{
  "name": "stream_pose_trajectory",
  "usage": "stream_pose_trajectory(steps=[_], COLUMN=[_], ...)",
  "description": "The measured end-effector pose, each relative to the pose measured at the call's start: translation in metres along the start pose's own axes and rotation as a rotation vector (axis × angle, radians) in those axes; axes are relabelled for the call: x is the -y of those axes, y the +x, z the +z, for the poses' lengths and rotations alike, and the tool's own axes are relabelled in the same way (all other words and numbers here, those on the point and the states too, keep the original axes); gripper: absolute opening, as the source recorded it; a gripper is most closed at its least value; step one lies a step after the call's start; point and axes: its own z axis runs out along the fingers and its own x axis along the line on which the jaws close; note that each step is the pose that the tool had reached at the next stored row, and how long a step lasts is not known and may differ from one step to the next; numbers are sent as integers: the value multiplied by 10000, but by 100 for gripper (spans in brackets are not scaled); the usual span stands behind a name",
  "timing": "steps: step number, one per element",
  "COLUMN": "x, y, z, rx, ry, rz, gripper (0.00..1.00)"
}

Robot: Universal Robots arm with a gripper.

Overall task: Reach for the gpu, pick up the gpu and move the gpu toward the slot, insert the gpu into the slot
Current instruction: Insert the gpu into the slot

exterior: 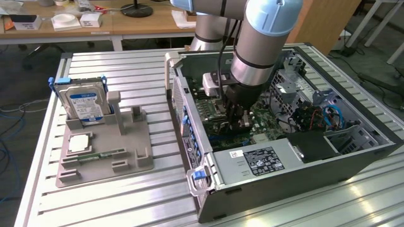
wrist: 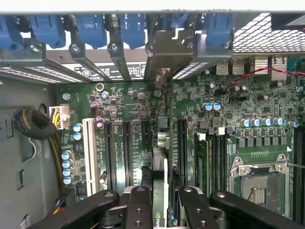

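While edge-on, gpu (wrist: 161, 143) (silver bracket end) sits in gripper (wrist: 162, 198).

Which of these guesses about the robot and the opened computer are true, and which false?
1. The gripper is down inside the open computer case. True.
2. The gripper holds the hard drive. False: the blue-labelled hard drive stands in the grey holder outside the case; the gripper holds the gpu.
3. The gpu sits edge-on over the motherboard, among its slots. True.
4. The grey holder stands on the exterior view's right of the case. False: it stands on the left.
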Motion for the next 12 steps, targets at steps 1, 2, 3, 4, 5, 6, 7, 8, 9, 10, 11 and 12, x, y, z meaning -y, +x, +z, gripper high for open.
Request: stream_pose_trajectory(steps=[1, 2, 3, 4, 5, 6, 7, 8, 9, 10, 11, 12], x=[0, 0, 0, -1, -1, -1, -1, -1, -2, -2, -2, -2], y=[0, 1, 1, 1, 1, 1, 1, -2, -7, -12, -18, -22], z=[-2, -1, -2, 0, 3, 5, 6, 9, 10, 10, 11, 12], rx=[-11, -26, -42, -58, -66, -69, -71, -68, -67, -69, -70, -71], ry=[-4, -4, -4, -5, -7, -7, -8, -7, -6, -7, -8, -9], rz=[0, 0, 0, 1, 1, 1, 1, -1, -4, -7, -11, -15], gripper=[26, 26, 26, 26, 26, 26, 26, 26, 26, 26, 26, 26])
